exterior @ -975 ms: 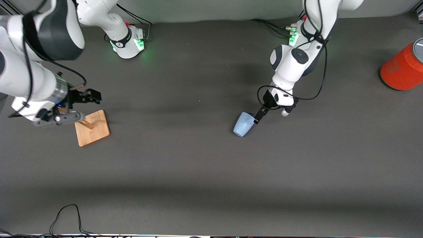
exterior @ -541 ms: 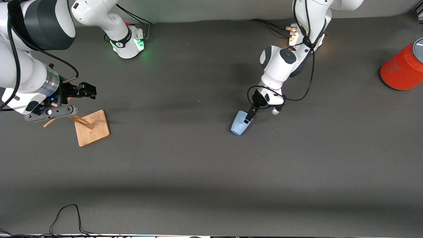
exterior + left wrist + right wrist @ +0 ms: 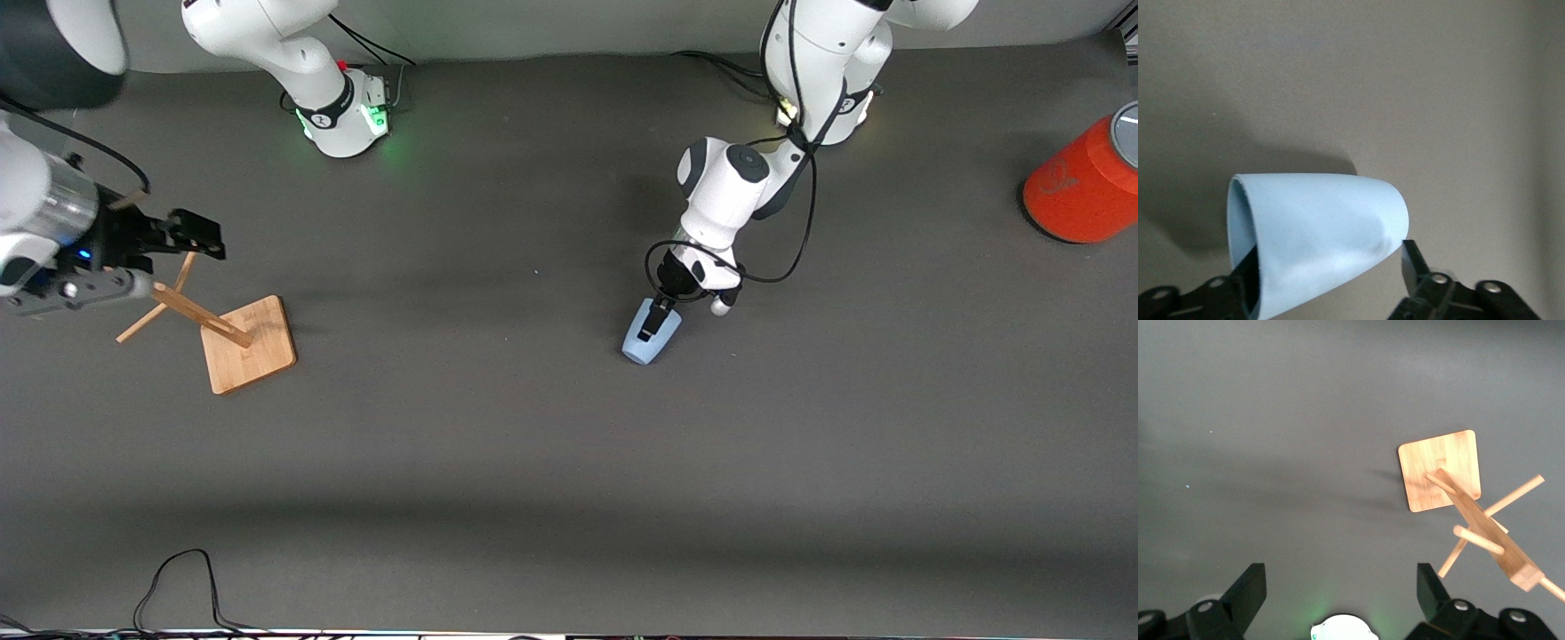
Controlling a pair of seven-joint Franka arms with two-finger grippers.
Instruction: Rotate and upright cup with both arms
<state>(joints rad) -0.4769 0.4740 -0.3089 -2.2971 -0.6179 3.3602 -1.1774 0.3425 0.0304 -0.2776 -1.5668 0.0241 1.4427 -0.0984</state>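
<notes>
A dark grey tabletop [image 3: 533, 462] is filling the whole scene, with two white robot arms reaching over it from their bases along its upper edge.

The right arm [image 3: 267, 44] is drawing back raised toward its own end of the tabletop. The right gripper [image 3: 191, 236] is hanging in the air above a wooden stand [image 3: 247, 345], its jaws spread wide apart and holding nothing. In the right wrist view the two black fingers [image 3: 1248, 593] are showing well apart, with bare tabletop between them.

The left arm [image 3: 725, 191] is bending down toward the middle of the tabletop. The left gripper [image 3: 656, 322] is sitting low at the cup, its jaws straddling the cup from its mouth to near its rounded bottom. Whether they are pressing on it yet cannot be told.

A large red-orange cylinder [image 3: 1085, 182] is standing at the left arm's end of the tabletop, well apart from everything else.

The wooden stand has a square flat base and a slanted post with thin crossed pegs [image 3: 1491, 520].

A black cable [image 3: 178, 578] is looping along the tabletop edge nearest the front camera.

The cup [image 3: 647, 336], small and pale blue, is lying on its side near the middle of the tabletop, its open mouth turned toward the left arm's base and its rounded bottom pointing toward the front camera. In the left wrist view one black finger [image 3: 1410, 263] is sitting just beside the cup's wall [image 3: 1325, 233], and the other is at its rim.
</notes>
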